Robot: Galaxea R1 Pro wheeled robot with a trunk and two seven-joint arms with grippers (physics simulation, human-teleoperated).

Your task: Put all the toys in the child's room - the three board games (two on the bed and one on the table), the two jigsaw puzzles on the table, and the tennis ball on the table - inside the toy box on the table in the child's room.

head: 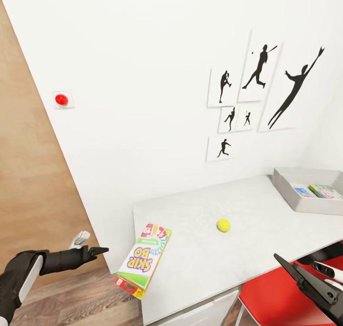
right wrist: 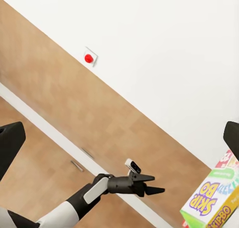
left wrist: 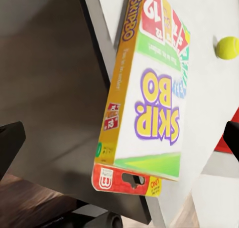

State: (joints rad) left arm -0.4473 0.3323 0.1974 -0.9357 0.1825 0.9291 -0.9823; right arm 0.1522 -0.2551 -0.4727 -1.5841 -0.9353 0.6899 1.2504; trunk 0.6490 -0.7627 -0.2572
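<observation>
The SKIP-BO board game (head: pixel 143 258) lies face up on the near left corner of the light grey table (head: pixel 200 269), its red end jutting past the edge. In the left wrist view the box (left wrist: pixel 149 103) sits between my dark fingertips (left wrist: pixel 10 143), apart from both. My left gripper (head: pixel 90 246) is open, off the table to the left of the box and not touching it; the right wrist view shows it too (right wrist: pixel 147 180). The tennis ball (head: pixel 223 225) rests mid-table. At the far right stands the toy box (head: pixel 286 185) with flat colourful items (head: pixel 325 191) inside. My right gripper (head: pixel 307 269) hangs open and empty.
A red chair (head: pixel 281 297) stands under my right gripper at the table's front. A wooden panel (head: pixel 28 173) lies left of the white wall, which carries a red button (head: pixel 61 99) and several silhouette pictures (head: pixel 259 74).
</observation>
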